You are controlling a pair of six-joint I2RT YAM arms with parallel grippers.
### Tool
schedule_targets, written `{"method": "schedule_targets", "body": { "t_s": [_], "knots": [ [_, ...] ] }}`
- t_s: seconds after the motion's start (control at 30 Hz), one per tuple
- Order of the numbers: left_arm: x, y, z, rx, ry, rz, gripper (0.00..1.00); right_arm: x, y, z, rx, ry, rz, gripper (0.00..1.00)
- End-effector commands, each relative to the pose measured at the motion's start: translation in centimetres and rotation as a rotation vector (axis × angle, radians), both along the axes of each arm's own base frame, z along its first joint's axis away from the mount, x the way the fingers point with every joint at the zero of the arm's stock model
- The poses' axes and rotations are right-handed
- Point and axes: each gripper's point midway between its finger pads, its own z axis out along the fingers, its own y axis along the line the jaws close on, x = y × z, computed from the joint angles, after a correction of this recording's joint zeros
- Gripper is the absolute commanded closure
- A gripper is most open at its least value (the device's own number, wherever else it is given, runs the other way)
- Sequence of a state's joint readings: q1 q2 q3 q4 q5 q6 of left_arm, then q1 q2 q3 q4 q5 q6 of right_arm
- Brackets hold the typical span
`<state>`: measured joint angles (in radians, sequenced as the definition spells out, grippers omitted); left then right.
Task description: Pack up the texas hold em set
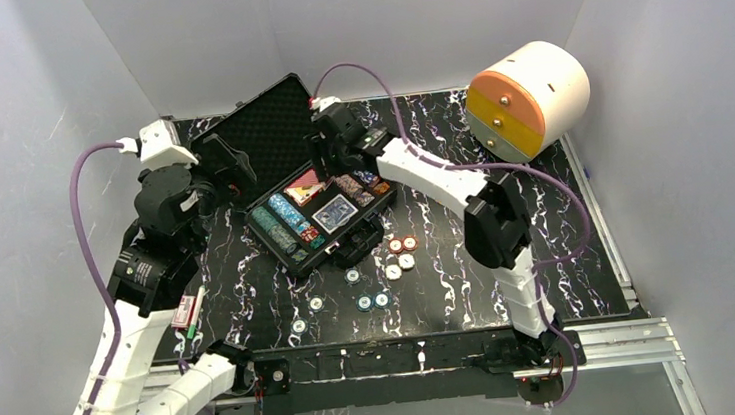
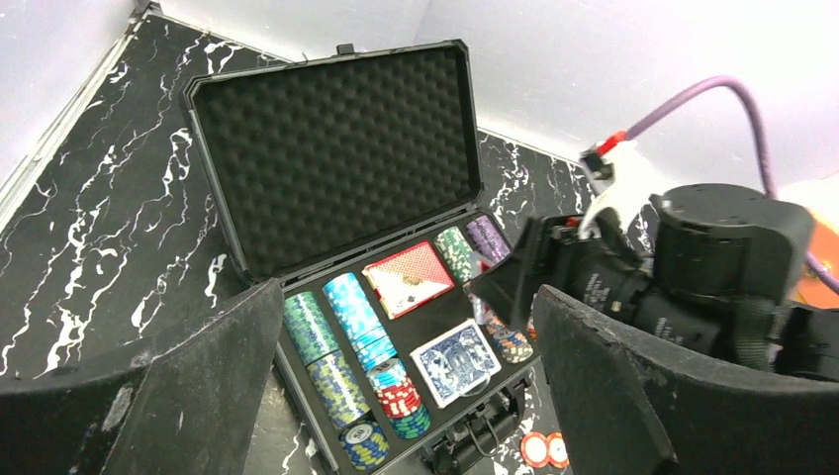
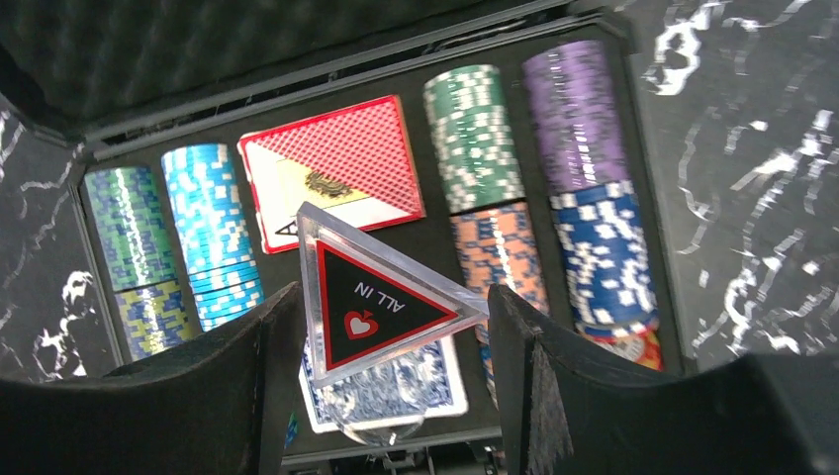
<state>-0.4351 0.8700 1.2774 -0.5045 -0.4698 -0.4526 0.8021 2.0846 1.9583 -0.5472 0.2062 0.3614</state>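
Packing the loose pieces into the case [image 2: 326, 148] is the step in hand, and the piece just now is a clear triangular "ALL IN" marker [image 3: 381, 307]. The right tool [image 3: 391, 332] has it pinched by its edges, fingers part closed around it, over the middle of the open tray. Below it lie the red deck [image 3: 341, 168] and the blue deck [image 2: 457, 358], with rows of chips [image 3: 475, 129] filling the slots on both sides.

The case sits open left of the middle of the worktop [image 1: 568, 250], its foam lid leaning back toward the far wall. A scatter of loose chips [image 1: 380, 282] lies on the worktop just in front of it, so much of the job looks undone.

The next move, as I judge it, calls for lowering the marker flat onto a spot where it will not stop the lid from closing, probably on or beside the decks, then opening the fingers. The marker is slick and held tilted, so it could slip or land on edge.

The right arm reaches from the near edge with its elbow raised, forearm stretched over the case and wrist turned down. The left arm is folded up at the case's left side. The left tool [image 1: 230, 169] faces the tray, spread wide and holding nothing.
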Motion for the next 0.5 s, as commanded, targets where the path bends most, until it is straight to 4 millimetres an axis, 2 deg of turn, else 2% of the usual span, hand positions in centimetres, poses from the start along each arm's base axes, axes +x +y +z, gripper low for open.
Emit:
{"method": "schedule_targets", "body": {
  "t_s": [0.0, 0.27, 0.47],
  "knots": [
    [-0.5, 0.8, 0.5, 0.007, 0.002, 0.029, 0.03, 0.8, 2.9, 1.4, 0.010, -0.086, 0.114, 0.38],
    [0.1, 0.2, -0.1, -0.015, 0.023, 0.030, 0.03, 0.8, 6.2, -2.3, 0.019, -0.045, 0.191, 0.38],
    [0.2, 0.2, -0.5, -0.012, 0.031, 0.031, 0.03, 1.8, 7.8, -2.9, 0.036, -0.068, 0.199, 0.37]
  ]
}}
